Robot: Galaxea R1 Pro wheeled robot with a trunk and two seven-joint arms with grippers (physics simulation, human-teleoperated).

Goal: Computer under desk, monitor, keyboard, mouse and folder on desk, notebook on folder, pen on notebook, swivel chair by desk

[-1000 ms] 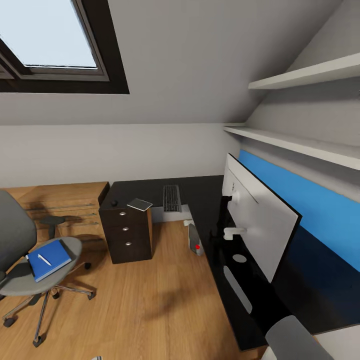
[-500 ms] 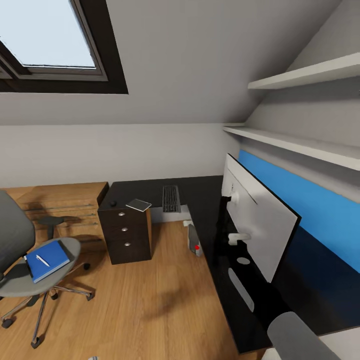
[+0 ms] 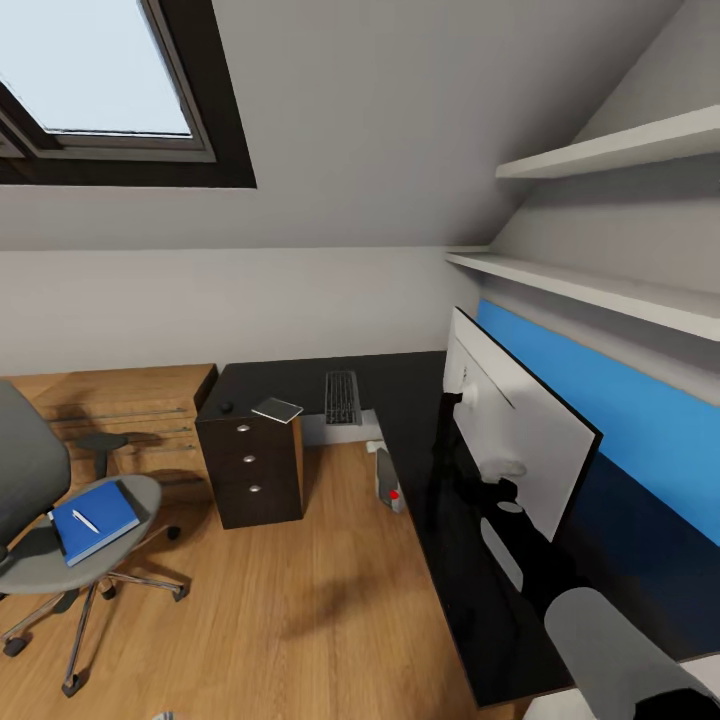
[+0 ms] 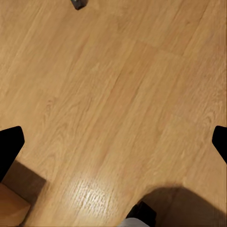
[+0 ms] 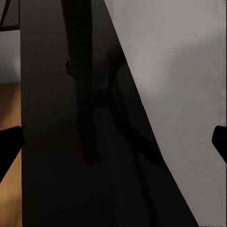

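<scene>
- The right gripper [image 5: 113, 139] hangs over the desk [image 3: 400, 385] by the monitor [image 3: 520, 440], jaws spread, empty.
- The left gripper [image 4: 113, 142] is spread wide over the wood floor [image 3: 300, 600].
- The folder [image 3: 95, 520] with the pen [image 3: 86, 521] lies on the swivel chair [image 3: 60, 520], well apart from the desk.
- The notebook [image 3: 277, 408], mouse [image 3: 227, 407] and keyboard [image 3: 342, 397] lie on the far desk wing.
- The computer [image 3: 389, 487] stands at the desk's inner edge.
</scene>
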